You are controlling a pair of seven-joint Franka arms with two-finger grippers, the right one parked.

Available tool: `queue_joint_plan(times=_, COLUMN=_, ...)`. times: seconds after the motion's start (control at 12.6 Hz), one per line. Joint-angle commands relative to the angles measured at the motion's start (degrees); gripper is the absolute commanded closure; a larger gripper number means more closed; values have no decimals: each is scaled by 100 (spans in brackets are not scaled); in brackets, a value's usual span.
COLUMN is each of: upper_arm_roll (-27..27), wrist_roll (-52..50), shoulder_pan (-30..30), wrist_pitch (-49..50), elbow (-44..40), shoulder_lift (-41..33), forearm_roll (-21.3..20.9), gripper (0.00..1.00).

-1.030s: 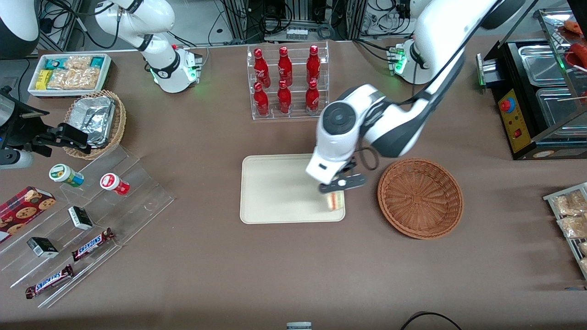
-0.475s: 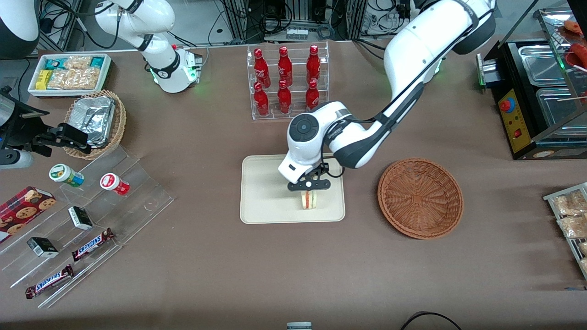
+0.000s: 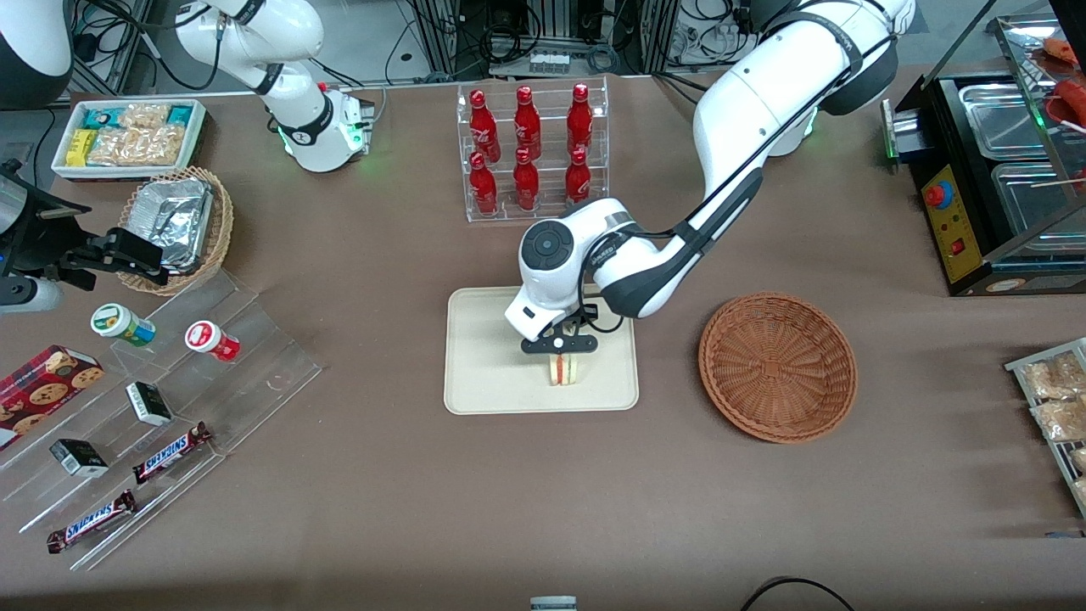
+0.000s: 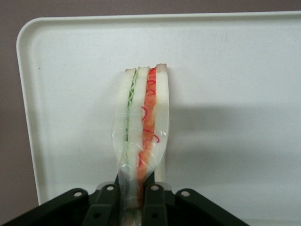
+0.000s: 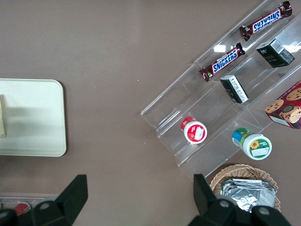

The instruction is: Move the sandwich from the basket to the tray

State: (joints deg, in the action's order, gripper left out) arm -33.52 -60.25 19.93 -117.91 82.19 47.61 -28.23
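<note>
The sandwich, a plastic-wrapped wedge with green and red-orange filling, stands on its edge over the cream tray, near the tray's middle. My left gripper is just above it, shut on the sandwich's upper end, with a black finger on each side of the wrap. Whether the sandwich touches the tray surface I cannot tell. The reddish-brown wicker basket sits beside the tray toward the working arm's end and holds nothing.
A clear rack of red bottles stands farther from the front camera than the tray. Toward the parked arm's end are a foil-lined basket, a white snack bin and a clear stepped display with snacks. A black food warmer stands at the working arm's end.
The gripper has carried the sandwich from the tray's edge nearest the basket to near the tray's middle. It has stayed shut on the sandwich throughout.
</note>
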Motion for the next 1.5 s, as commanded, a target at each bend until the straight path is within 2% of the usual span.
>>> queue_joint_plan(times=0.0, upper_arm_roll=92, wrist_roll=22, shoulder_pan=126, wrist_pitch=-4, elbow=-203, shoulder_lift=117, forearm_roll=-147, gripper=1)
queue_joint_plan(times=0.24, upper_arm_roll=83, wrist_roll=4, shoulder_pan=47, wrist_pitch=84, elbow=-212, shoulder_lift=-41, forearm_roll=-121, gripper=1)
queue_joint_plan(times=0.48, upper_arm_roll=74, wrist_roll=-4, shoulder_pan=-76, wrist_pitch=715, elbow=-221, shoulder_lift=-681, forearm_roll=-60, gripper=1)
queue_joint_plan(times=0.63, upper_arm_roll=13, wrist_roll=13, shoulder_pan=-620, wrist_pitch=944, elbow=-195, shoulder_lift=-1312, forearm_roll=351, gripper=1)
queue_joint_plan(times=0.79, upper_arm_roll=65, wrist_roll=4, shoulder_pan=-735, wrist_pitch=1635, elbow=-203, shoulder_lift=-1841, forearm_roll=406, gripper=1)
queue_joint_plan(times=0.87, upper_arm_roll=57, wrist_roll=83, shoulder_pan=-1049, wrist_pitch=2031, elbow=-186, shoulder_lift=-2069, forearm_roll=450, gripper=1)
queue_joint_plan(times=0.95, upper_arm_roll=13, wrist_roll=127, shoulder_pan=-1374, wrist_pitch=2235, elbow=-177, shoulder_lift=-2220, forearm_roll=546, gripper=1)
queue_joint_plan(times=1.19, upper_arm_roll=13, wrist_roll=741, shoulder_pan=-1859, wrist_pitch=2569, elbow=-177, shoulder_lift=-2633, forearm_roll=774, gripper=1)
queue_joint_plan(times=1.43, upper_arm_roll=30, wrist_roll=963, shoulder_pan=-2028, wrist_pitch=2730, elbow=-229, shoulder_lift=-2854, forearm_roll=881, gripper=1)
